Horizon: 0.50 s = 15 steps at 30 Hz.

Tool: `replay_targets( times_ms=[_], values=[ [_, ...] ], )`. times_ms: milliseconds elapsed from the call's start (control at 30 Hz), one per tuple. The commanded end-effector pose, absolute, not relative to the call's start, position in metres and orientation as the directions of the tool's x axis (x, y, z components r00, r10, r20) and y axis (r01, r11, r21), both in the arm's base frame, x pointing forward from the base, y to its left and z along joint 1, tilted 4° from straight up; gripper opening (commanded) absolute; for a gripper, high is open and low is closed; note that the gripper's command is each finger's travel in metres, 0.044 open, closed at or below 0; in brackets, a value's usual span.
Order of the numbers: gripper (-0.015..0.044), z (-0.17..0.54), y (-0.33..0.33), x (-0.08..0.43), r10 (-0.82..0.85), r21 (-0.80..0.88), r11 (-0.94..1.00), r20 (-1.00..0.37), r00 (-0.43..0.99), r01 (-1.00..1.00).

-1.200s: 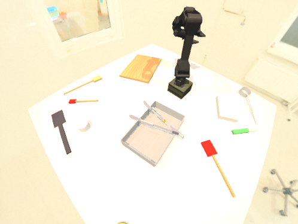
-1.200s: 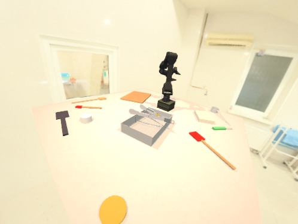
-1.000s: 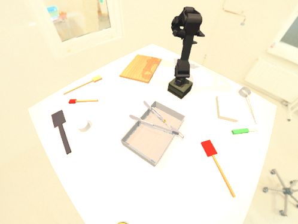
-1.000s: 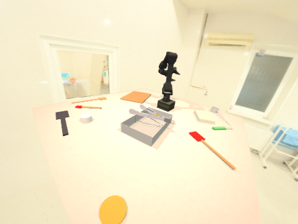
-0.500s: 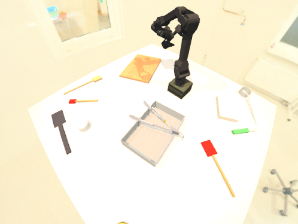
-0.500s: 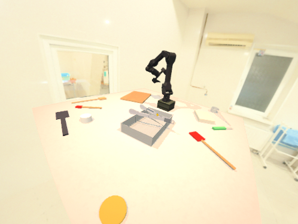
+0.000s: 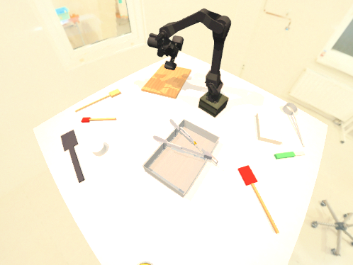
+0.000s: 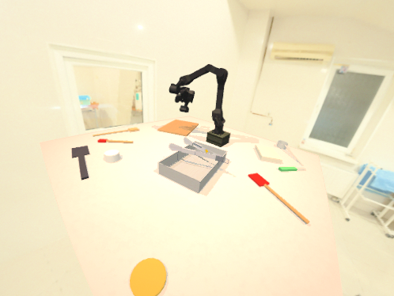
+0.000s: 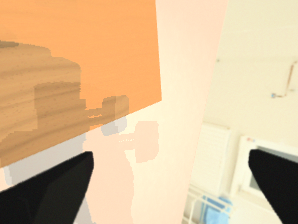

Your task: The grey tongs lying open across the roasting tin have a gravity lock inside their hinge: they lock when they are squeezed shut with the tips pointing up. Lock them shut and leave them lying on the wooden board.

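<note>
The grey tongs (image 7: 208, 156) (image 8: 178, 148) lie open across the roasting tin (image 7: 164, 181) (image 8: 178, 176). Their two arms spread over the tin's back-left rim, and the hinge end lies at its right wall. The wooden board (image 7: 156, 85) (image 8: 170, 127) (image 9: 120, 45) lies flat at the back of the table with nothing resting on it; shadows fall across it. My gripper (image 7: 170, 66) (image 8: 184, 108) (image 9: 170, 157) is open and empty, raised above the board and well away from the tongs. In the wrist view the board's corner shows beyond the fingers.
A dark spatula (image 7: 69, 139), a white cup (image 7: 100, 149) and a small red-headed spatula (image 7: 86, 120) lie to the left. A large red spatula (image 7: 247, 175), a green-handled tool (image 7: 284, 155) and a pale block (image 7: 269, 130) lie to the right. A yellow disc (image 8: 148, 277) is at the front.
</note>
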<state>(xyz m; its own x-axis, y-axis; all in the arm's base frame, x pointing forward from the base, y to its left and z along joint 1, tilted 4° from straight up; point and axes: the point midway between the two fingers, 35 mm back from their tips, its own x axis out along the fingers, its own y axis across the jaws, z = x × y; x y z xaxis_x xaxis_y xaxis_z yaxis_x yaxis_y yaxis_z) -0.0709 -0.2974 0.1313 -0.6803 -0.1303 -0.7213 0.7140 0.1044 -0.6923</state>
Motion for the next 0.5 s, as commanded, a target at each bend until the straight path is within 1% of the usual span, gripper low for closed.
replay_targets(
  times_ms=[0,100,133,233,333,467],
  values=[
    [0.0440,0.127,-0.308,-0.011,-0.236,-0.638,0.334,-0.769,-0.594,0.694],
    [0.0440,0.125,-0.306,0.039,-0.304,-0.591,0.474,-0.806,-0.508,0.653],
    [0.0440,0.123,-0.304,0.053,-0.323,-0.584,0.491,-0.811,-0.487,0.646],
    [0.0440,0.121,-0.299,0.084,-0.348,-0.547,0.613,-0.834,-0.427,0.570],
    [0.0440,0.120,-0.285,0.129,-0.373,-0.491,0.765,-0.865,-0.334,0.417],
    [0.0440,0.118,-0.252,0.191,-0.373,-0.404,0.904,-0.905,-0.205,0.138]
  ],
)
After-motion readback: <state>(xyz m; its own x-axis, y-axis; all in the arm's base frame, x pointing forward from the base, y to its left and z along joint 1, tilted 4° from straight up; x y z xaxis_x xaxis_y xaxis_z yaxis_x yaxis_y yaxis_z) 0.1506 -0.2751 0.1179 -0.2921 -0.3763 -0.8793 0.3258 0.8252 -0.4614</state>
